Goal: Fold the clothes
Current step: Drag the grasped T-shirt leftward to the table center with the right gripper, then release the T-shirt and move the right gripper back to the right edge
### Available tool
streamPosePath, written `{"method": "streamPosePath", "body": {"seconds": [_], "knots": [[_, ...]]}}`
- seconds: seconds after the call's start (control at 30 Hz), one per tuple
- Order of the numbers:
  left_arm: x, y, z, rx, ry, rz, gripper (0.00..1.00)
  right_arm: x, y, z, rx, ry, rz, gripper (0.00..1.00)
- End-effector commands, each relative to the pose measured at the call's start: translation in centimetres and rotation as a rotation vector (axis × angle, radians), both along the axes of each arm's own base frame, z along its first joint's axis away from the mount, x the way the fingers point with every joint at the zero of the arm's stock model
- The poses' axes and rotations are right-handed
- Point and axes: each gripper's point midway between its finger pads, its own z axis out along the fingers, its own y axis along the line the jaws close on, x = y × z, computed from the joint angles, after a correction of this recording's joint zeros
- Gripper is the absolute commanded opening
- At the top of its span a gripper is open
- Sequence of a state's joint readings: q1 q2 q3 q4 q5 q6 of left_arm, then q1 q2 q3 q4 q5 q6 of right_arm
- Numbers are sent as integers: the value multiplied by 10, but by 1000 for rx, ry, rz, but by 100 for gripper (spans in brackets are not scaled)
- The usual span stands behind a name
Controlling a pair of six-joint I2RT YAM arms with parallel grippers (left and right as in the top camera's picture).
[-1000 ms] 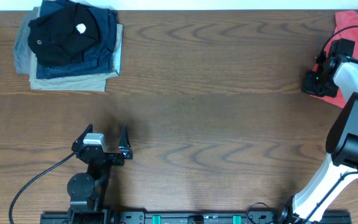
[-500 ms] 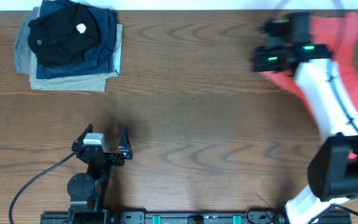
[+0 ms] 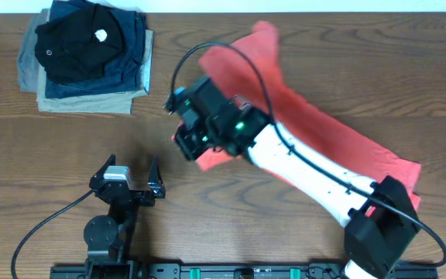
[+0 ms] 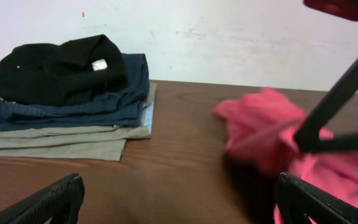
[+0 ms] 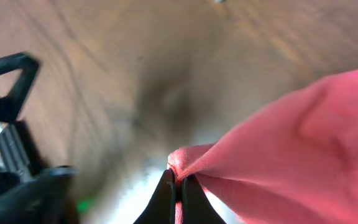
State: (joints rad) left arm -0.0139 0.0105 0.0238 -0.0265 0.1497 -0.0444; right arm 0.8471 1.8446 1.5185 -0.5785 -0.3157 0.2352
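R gripper (image 5: 178, 183) pinched shut on coral T-shirt (image 3: 324, 128) edge, right of folded stack (image 3: 91, 70), L gripper (image 3: 132, 167) spread wide, below stack

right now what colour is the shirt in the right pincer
The shirt is coral red, clearest in the overhead view.

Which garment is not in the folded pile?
The coral-red T-shirt, pinched by the right fingers; the black, navy and khaki garments lie stacked.

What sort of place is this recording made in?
Probably a robotics lab bench: a wood-grain table against a plain white wall, a mounting rail along its near edge, and a stack of folded garments.
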Motion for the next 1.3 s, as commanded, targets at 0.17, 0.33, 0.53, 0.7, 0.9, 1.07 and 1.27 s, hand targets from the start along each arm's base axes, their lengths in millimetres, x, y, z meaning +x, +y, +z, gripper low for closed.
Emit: {"method": "streamPosePath", "body": {"seconds": [0.17, 0.33, 0.53, 0.7, 0.9, 1.07, 1.27], "knots": [[0, -1, -16, 13, 43, -7, 98, 4, -7, 0, -2, 43, -51, 68], [0, -1, -16, 13, 43, -7, 98, 20, -37, 12, -22, 61, -120, 99], [0, -1, -16, 13, 43, -7, 98, 42, -106, 28, -84, 82, -256, 99], [0, -1, -16, 14, 43, -7, 98, 45, -162, 27, -164, 151, -374, 99], [0, -1, -16, 13, 43, -7, 98, 36, -193, 14, -240, 248, -430, 99], [0, -1, -16, 13, 43, -7, 98, 38, -193, 14, -236, 244, -432, 99], [0, -1, -16, 13, 43, -7, 98, 42, -201, 12, -274, 215, -460, 99]]}}
